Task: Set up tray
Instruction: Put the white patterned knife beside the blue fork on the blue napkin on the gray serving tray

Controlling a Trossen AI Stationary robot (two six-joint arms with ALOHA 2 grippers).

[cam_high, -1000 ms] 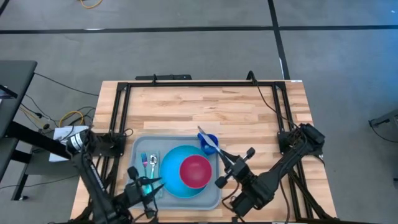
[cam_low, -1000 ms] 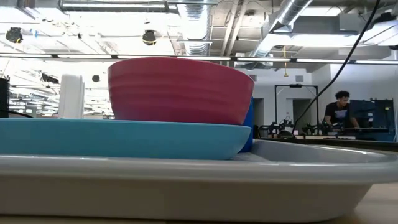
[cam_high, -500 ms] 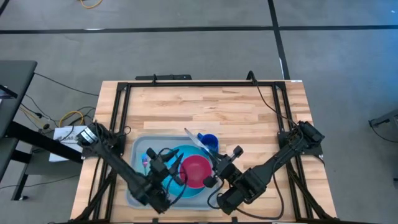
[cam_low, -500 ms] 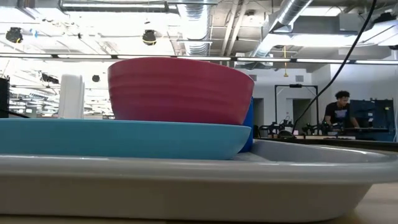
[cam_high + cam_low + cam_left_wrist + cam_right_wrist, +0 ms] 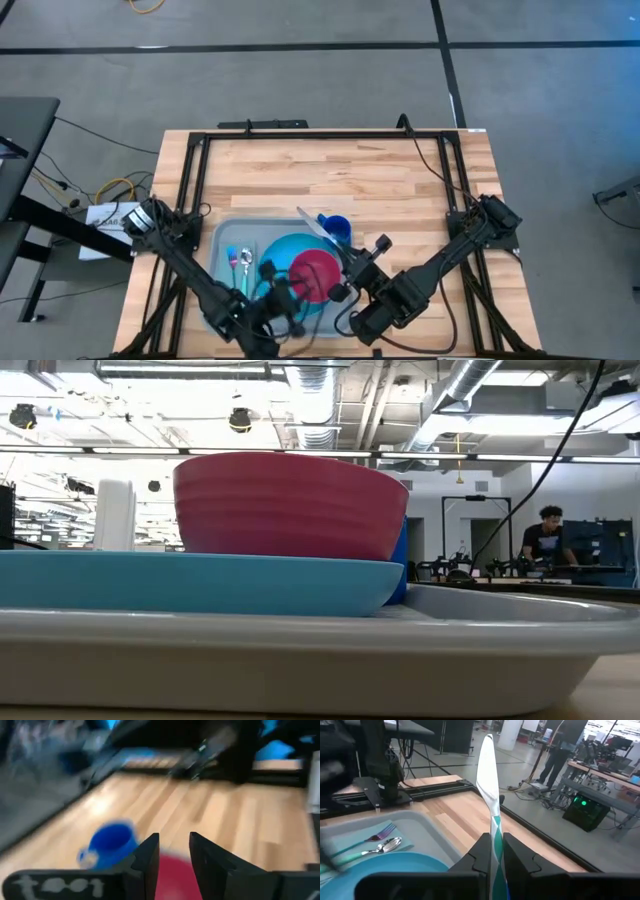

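Observation:
The light grey-blue tray (image 5: 222,240) (image 5: 300,655) lies at the table's near edge. On it rests a bright blue plate (image 5: 285,262) (image 5: 190,582) with a red bowl (image 5: 316,275) (image 5: 290,505) on it. A fork and a spoon (image 5: 240,260) (image 5: 382,842) lie on a teal napkin in the tray's left part. A blue cup (image 5: 339,229) (image 5: 107,845) stands in its far right corner. My right gripper (image 5: 348,266) (image 5: 496,851) is shut on a knife (image 5: 315,225) above the tray's right side. My left gripper (image 5: 278,298) (image 5: 174,851) hovers over the plate's near part, narrowly open and empty. My right gripper pinches the knife by its teal-and-white handle (image 5: 496,834) between the two fingers. The knife runs on along the fingers, and its silver blade (image 5: 487,770) points ahead toward the table's far left. It is lifted clear, above the cup and the tray's right rim.
Bare wood fills the table's far half (image 5: 330,170), framed by black rails (image 5: 300,135). In the room beyond, a person stands at a bench (image 5: 545,535) and another stands near desks (image 5: 560,750).
My left gripper swung from the tray's near left corner in over the plate, then drew back toward the near edge. My right gripper carried the knife a little toward the table's left, over the cup, and then held still.

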